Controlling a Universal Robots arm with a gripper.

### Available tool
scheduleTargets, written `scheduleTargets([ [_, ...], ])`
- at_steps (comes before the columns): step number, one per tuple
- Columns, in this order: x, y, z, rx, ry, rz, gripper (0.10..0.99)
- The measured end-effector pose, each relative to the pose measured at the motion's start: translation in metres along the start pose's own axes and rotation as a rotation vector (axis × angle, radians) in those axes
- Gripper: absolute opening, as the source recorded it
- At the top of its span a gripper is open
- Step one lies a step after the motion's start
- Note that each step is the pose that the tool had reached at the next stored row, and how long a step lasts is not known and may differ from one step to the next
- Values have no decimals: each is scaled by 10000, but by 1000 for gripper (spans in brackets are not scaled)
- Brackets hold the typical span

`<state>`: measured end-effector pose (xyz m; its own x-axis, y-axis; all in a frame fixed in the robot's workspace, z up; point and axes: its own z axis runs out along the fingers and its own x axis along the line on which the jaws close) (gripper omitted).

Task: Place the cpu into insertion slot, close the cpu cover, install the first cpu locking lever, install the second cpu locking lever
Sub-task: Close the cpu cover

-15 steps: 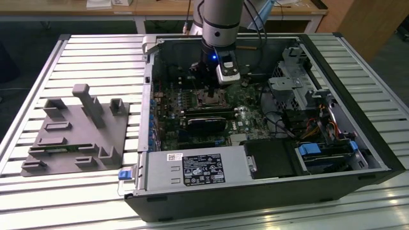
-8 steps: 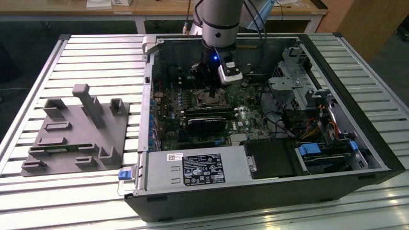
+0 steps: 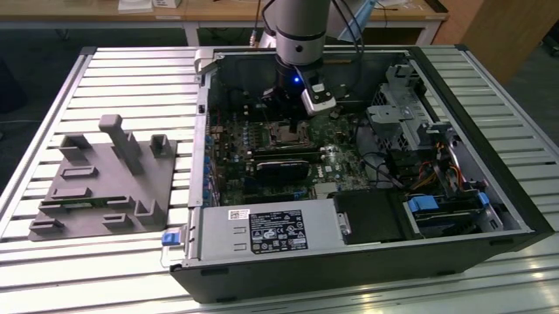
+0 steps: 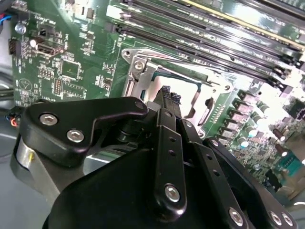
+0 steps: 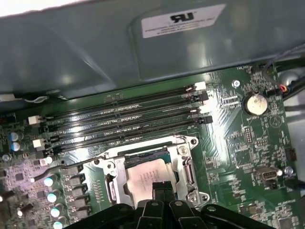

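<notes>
We take the insertion slot as our fixed mark. The largest thing is the slatted table; on it stands the open computer case that holds the slot. Well apart from the slot, outside the case toward the exterior view's left, a grey fixture with upright posts rests on the table. The arm comes down into the case right above the slot. Inside the case, a grey power supply box with a label lies well apart from the slot, and a black card lies between that box and the slot. The green board surrounds the slot on every side. Long black memory slots run just beside the slot, along one of its sides.

In the first wrist view the gripper hangs directly over the slot. In the second wrist view its fingertips are pressed together, clenched on nothing that we can see. They stand at or just above the chip, and we cannot tell whether they touch it.

The cpu cover lies down on the slot. Its silvery frame rings the cpu, which sits in the slot and shows through the cover's window. A thin locking lever reaches away from one corner of the slot over the board; we cannot tell whether it is latched. A round coin battery sits on the board apart from the slot, beyond the ends of the memory slots.
</notes>
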<state>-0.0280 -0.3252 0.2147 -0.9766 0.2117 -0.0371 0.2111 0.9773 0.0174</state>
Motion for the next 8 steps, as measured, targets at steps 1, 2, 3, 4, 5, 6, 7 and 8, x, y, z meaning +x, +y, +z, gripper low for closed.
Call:
scheduleTargets([
  [1,0,0,0,-9,-17,-122,106],
  [2,0,0,2,-19,-28,-240,106],
  [3,0,-1,3,-30,-32,-369,106],
  [4,0,0,5,-39,-32,-501,106],
  [5,1,-1,5,-48,-28,-644,106],
  [6,3,-1,6,-57,-25,-762,106],
  [7,9,-3,7,-66,-24,-835,106],
  [8,21,-5,8,-73,-22,-888,106],
])
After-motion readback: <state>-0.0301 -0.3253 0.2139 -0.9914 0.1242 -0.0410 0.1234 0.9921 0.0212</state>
